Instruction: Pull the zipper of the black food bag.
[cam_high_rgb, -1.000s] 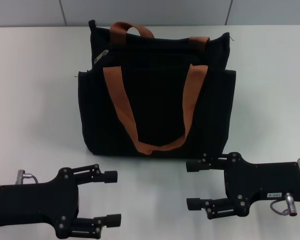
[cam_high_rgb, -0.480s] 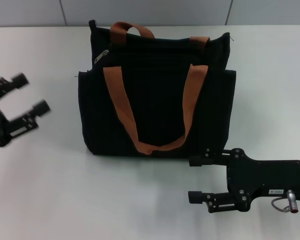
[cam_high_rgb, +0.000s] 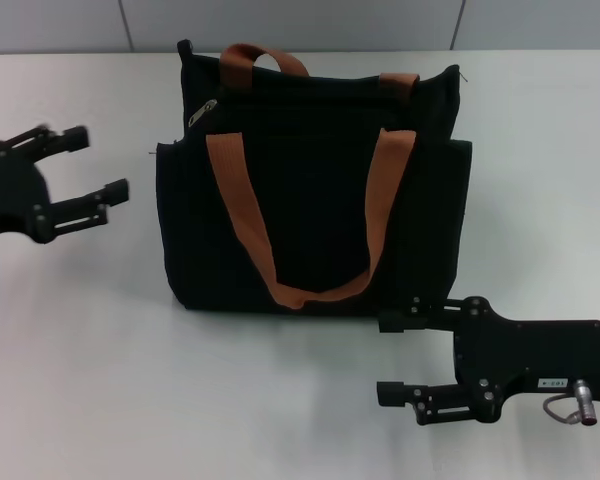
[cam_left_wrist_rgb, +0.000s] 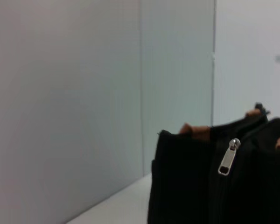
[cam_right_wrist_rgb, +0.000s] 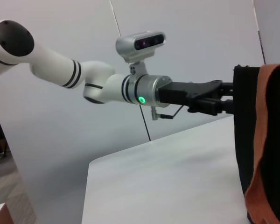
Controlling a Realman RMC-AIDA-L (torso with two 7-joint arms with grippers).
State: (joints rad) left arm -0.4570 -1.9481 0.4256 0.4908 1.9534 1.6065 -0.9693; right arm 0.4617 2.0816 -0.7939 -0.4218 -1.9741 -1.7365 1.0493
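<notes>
1. Bench (cam_high_rgb: 90,330): a plain white, matte surface that spans the whole head view and runs back to a pale grey panelled wall (cam_high_rgb: 310,22); it also appears as a white top in the right wrist view (cam_right_wrist_rgb: 168,172) and as a pale strip in the left wrist view (cam_left_wrist_rgb: 116,205).
2. Black food bag (cam_high_rgb: 315,215): the one thing resting directly on the bench, standing upright towards the rear centre, its broad face turned to the head camera.
3. Contact: the bag's flat base meets the bench along its near lower edge, where a faint shadow falls on the white surface.
</notes>
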